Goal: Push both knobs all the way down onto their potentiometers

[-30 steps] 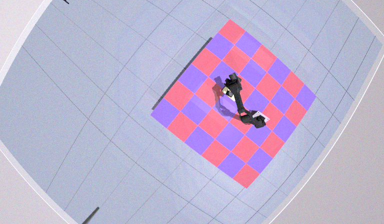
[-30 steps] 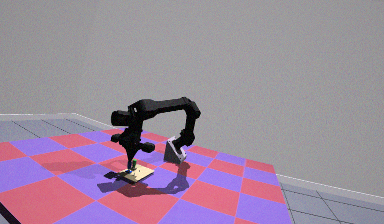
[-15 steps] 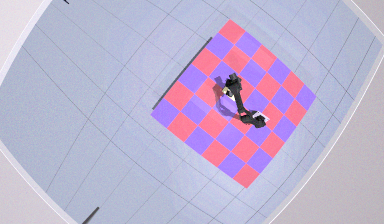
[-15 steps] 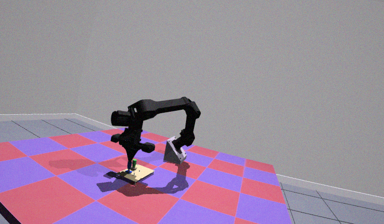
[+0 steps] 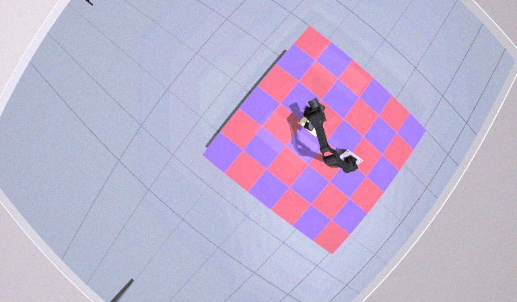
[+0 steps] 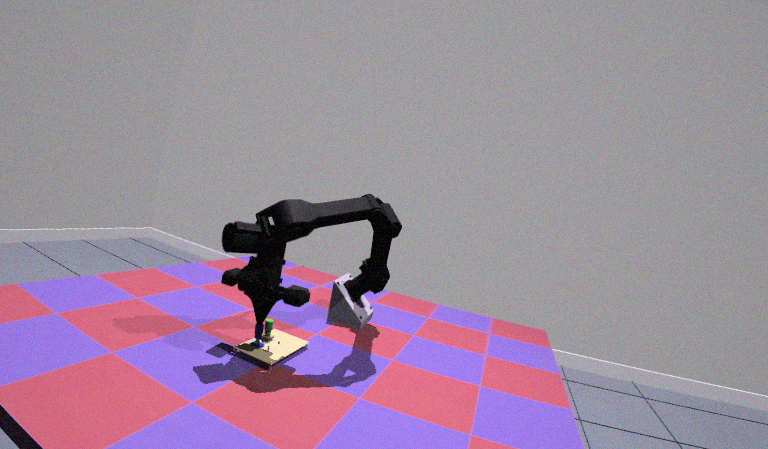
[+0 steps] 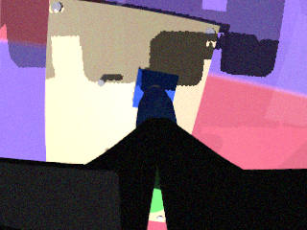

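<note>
The cream circuit board (image 5: 313, 132) (image 6: 291, 343) (image 7: 72, 129) stands low over the table. The blue knob (image 6: 258, 331) (image 7: 155, 106) stands upright on the blue potentiometer (image 6: 257, 344) (image 7: 136, 98) near one board edge. My gripper (image 6: 259, 321) (image 7: 157, 128) points straight down, shut with nothing between its fingers. Its tips are at the top of the blue knob and appear to touch it. Whether a gap remains under this knob is too small to tell. The green knob (image 6: 269, 326) (image 7: 156, 201) stands upright beside it, partly hidden by the fingers in the wrist view; its base is unclear.
Small pins (image 6: 268, 348) (image 7: 101, 82) stick up from the board beside the blue potentiometer. Light screws (image 7: 57, 7) show at the board's corners. The arm's pale wedge-shaped base mount (image 5: 358, 158) (image 6: 345, 310) stands on the checkered table (image 5: 331, 237) (image 6: 419, 390) beyond the board.
</note>
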You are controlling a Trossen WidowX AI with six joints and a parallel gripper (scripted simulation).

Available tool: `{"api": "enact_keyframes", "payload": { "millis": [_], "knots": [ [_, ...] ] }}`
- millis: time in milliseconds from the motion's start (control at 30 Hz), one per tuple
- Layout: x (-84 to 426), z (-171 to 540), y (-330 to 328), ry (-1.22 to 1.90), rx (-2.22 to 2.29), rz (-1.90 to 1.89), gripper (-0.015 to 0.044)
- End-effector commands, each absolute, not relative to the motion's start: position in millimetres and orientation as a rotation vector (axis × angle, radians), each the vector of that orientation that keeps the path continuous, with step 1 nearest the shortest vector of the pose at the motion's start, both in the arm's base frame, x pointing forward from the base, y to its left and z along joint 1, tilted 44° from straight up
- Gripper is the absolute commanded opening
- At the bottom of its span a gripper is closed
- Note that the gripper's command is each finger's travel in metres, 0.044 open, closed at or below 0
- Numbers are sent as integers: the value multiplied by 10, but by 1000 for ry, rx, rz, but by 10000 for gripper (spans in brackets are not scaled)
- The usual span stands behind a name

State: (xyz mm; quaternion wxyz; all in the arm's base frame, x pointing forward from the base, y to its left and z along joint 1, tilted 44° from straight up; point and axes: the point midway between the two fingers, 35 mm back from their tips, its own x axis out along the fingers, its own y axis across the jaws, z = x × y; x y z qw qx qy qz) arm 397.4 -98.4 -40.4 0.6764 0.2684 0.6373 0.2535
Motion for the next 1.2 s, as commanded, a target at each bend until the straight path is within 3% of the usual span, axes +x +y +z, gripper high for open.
{"api": "enact_keyframes", "payload": {
  "millis": [0, 1167],
  "knots": [
    [3988, -419, -951, 1433, 602, 574, 0],
    [3990, -450, -922, 1433, 602, 574, 0]
  ]
}}
